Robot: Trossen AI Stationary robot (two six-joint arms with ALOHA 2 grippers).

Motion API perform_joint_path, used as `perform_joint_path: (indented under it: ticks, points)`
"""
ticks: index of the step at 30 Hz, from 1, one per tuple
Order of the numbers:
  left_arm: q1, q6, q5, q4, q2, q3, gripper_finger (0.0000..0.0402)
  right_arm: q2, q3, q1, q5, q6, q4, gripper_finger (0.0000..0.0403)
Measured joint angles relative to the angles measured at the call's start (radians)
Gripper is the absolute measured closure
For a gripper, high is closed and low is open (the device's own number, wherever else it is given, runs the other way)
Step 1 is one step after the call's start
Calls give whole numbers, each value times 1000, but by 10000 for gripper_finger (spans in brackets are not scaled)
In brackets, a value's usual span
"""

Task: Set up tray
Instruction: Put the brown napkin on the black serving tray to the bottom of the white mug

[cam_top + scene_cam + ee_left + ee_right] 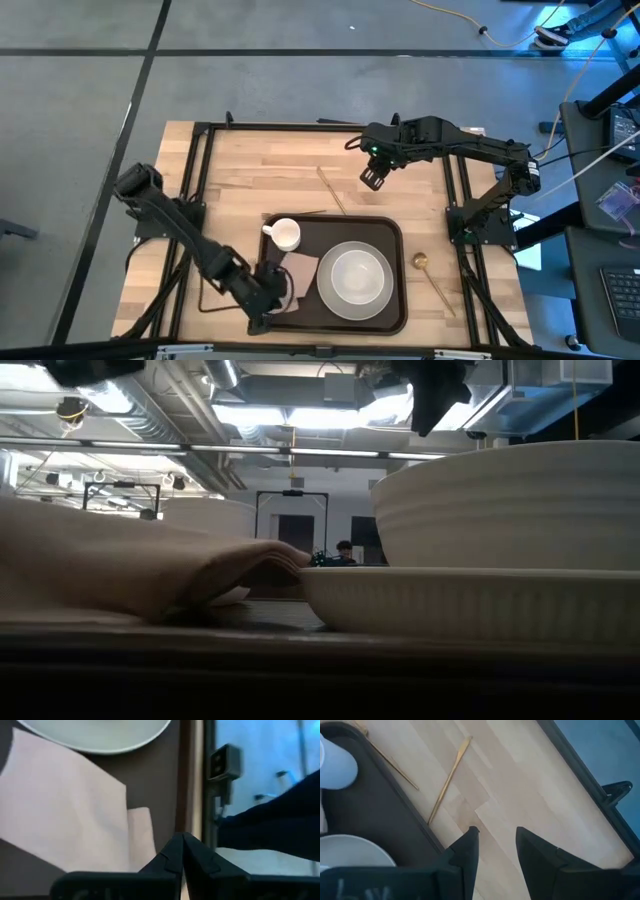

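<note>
The dark brown tray (385, 235) lies at the table's near middle. On it are a white bowl on a white plate (355, 278), a white cup (285, 234) and a tan napkin (303, 268), which lies bunched up on the tray floor. My left gripper (182, 842) is shut, low over the tray's near left part, beside a napkin corner (140, 827) and close to the near rim (185, 780). My right gripper (495, 837) is open, above bare wood beyond the tray's far rim. A gold utensil (449, 780) lies just ahead of it. My left gripper has its shut fingertips (172, 851) over the tray floor (155, 785) between the napkin and the near rim. I cannot tell whether they touch the tray or the napkin.
A thin gold stick (300, 213) lies along the tray's far rim, and a gold spoon (430, 272) lies on the wood right of the tray. A black frame (200, 160) borders the table. Bare wood (260, 165) stretches across the far left.
</note>
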Motion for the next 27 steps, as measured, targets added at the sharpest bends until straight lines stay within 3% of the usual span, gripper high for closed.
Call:
perform_joint_path:
  ticks: [6,10,14,27]
  points:
    - [-56,36,-96,-32,128,84,401,0,0,0,0,0,45,271]
    - [-77,39,-155,-245,226,249,400,0,0,0,0,0,58,271]
    - [-81,-4,-116,-419,325,352,400,0,0,0,0,0,62,271]
    - [-22,-6,-172,-448,389,374,401,0,0,0,1,-10,62,271]
